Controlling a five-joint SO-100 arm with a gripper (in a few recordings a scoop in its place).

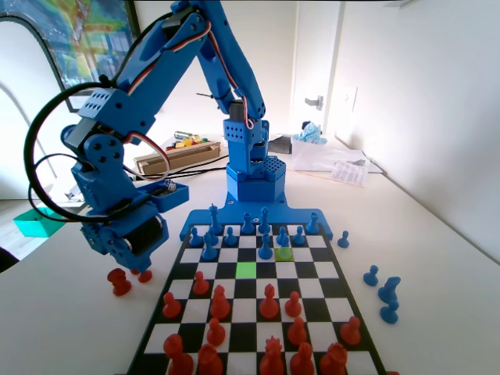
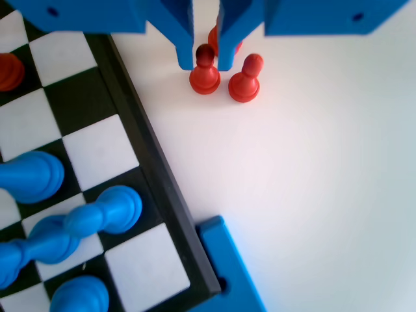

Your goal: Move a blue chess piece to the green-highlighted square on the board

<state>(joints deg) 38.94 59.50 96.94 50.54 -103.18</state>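
End effector [image 2: 206, 57] beside round-headed red pawn [image 1: 266, 248]

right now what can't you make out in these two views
- Hand, wrist view: a red pawn sits between its jaws, but contact is unclear.
- Hand, fixed view: the arm's body hides its jaws.
- Third red piece, wrist view: mostly hidden behind the jaws.
- Green-highlighted square, fixed view: clear; the olive square is partly covered by a blue pawn.

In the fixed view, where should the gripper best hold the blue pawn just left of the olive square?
Probably by its round head, straight from above: the blue pawn stands upright, and other blue pieces crowd it, so a sideways approach risks knocking them.
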